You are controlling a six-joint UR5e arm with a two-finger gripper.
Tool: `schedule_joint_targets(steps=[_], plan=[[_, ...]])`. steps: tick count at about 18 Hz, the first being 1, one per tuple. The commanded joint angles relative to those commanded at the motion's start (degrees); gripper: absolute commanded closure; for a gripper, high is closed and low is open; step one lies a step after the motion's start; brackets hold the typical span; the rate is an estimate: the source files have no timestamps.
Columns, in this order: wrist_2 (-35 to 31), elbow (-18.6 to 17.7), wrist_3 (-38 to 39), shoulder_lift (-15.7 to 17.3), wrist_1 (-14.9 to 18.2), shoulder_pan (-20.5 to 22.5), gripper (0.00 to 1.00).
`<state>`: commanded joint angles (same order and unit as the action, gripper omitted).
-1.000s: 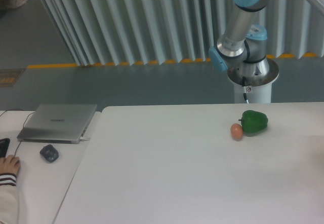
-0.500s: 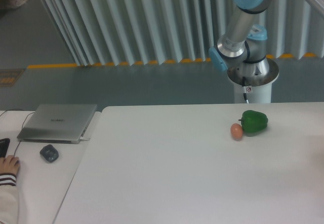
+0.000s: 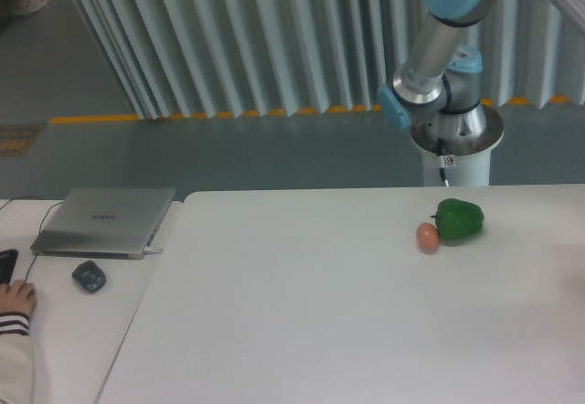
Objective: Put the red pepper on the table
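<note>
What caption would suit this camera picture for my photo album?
Blue-jointed robot arm reaches out of frame above a white table holding a green bell pepper and small orange-brown ball.

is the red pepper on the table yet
No, the white table holds only a green bell pepper and a small orange-brown ball beside it.

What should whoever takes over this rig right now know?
Gripper: out of frame; only the arm shows, running off the top right.
Red pepper: not in view, so whether it is held cannot be told.
Table: bears a green pepper with a small orange ball touching its left side.
Done: no placing visible.
Left: set the red pepper on the table.
</note>
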<state>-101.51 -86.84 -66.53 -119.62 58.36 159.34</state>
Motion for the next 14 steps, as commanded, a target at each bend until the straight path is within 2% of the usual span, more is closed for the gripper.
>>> schedule_joint_targets(steps=[1, 4, 7, 10, 14], plan=[[-0.1, -0.1, -0.3, -0.1, 0.1, 0.0, 0.0], [-0.3, 0.3, -0.6, 0.2, 0.6, 0.0, 0.34], [0.1, 0.7, -0.6, 0.4, 1.0, 0.0, 0.41], [0.1, 1.8, -0.5, 0.7, 4.6, 0.0, 0.46], [0.3, 1.8, -0.1, 0.8, 4.9, -0.1, 0.52]])
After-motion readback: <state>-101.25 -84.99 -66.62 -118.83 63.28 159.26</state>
